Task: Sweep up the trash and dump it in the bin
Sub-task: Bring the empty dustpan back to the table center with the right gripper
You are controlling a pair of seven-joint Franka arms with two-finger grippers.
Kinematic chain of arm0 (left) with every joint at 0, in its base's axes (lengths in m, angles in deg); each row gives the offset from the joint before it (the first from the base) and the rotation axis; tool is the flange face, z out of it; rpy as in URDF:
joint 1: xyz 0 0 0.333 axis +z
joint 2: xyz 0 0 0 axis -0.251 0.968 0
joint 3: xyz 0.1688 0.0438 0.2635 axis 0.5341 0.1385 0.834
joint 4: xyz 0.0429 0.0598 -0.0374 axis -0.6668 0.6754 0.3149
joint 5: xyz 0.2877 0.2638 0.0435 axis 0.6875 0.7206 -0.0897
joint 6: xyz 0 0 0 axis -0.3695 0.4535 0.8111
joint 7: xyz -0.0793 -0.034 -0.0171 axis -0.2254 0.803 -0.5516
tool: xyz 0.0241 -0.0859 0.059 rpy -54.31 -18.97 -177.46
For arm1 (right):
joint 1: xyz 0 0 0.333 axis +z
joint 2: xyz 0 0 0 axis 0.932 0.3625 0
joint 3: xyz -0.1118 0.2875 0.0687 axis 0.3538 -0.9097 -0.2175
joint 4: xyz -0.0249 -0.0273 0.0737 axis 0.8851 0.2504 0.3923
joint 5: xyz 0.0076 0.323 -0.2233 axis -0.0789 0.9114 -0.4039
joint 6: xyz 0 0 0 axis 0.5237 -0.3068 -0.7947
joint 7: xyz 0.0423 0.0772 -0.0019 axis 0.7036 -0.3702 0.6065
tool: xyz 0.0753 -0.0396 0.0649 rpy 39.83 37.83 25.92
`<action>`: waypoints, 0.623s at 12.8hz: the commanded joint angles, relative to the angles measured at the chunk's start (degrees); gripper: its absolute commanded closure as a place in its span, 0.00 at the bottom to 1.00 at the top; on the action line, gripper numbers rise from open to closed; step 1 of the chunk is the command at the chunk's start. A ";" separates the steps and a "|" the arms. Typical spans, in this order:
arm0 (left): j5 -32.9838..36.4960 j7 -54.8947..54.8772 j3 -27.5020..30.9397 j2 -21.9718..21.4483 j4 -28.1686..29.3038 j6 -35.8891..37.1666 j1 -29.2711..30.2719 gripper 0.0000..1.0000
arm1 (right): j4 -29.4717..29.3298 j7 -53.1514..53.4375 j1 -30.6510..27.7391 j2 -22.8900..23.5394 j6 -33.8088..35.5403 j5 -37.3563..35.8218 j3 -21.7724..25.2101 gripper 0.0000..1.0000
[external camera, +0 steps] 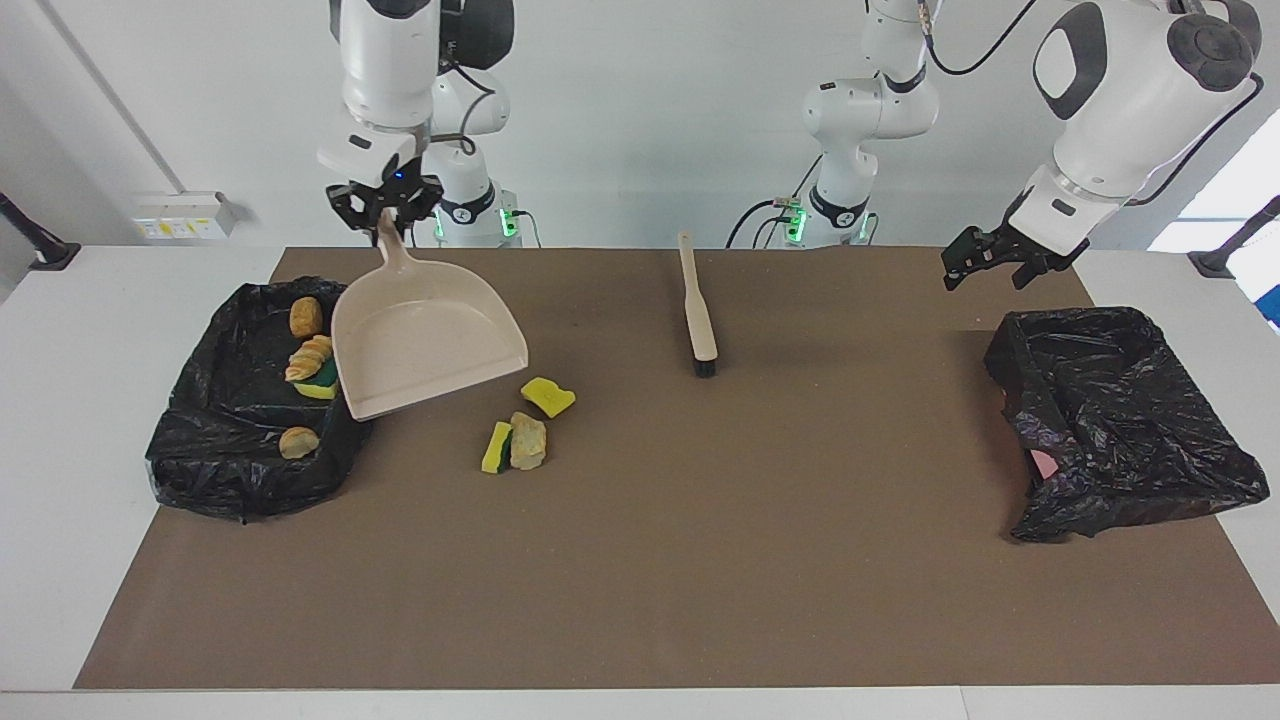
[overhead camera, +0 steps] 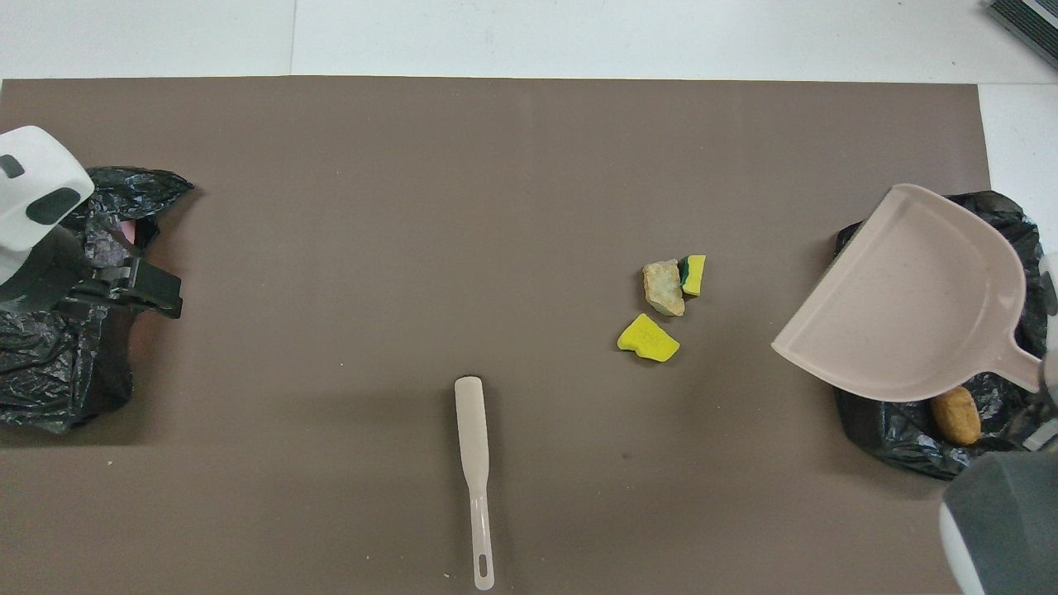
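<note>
Facing view: the right gripper point(external camera: 385, 213), fingers clamped on the dustpan point(external camera: 425, 345) handle, holds it tilted and empty over the lined bin point(external camera: 205, 470) edge. Four trash pieces point(external camera: 305, 345) lie in that bin; three loose pieces point(external camera: 520, 425) remain on the worktop point(external camera: 700, 560) beside it.

Overhead view: the brush point(overhead camera: 474, 463) lies unused, nearer the robots than the bin. The left gripper point(overhead camera: 153, 285) waits, fingers apart, over a second bag point(overhead camera: 58, 380). Roughly half done.
</note>
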 commanded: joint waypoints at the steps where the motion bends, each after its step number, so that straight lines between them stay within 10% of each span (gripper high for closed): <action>1: 0.58 0.24 -0.52 0.09 -0.88 0.10 0.44 0.00 | -4.88 15.80 4.41 8.99 -5.26 5.33 0.17 1.00; 8: -0.12 -0.02 -0.52 0.00 -0.44 -2.36 0.62 0.00 | -22.43 47.12 20.23 34.03 -16.97 5.00 0.26 1.00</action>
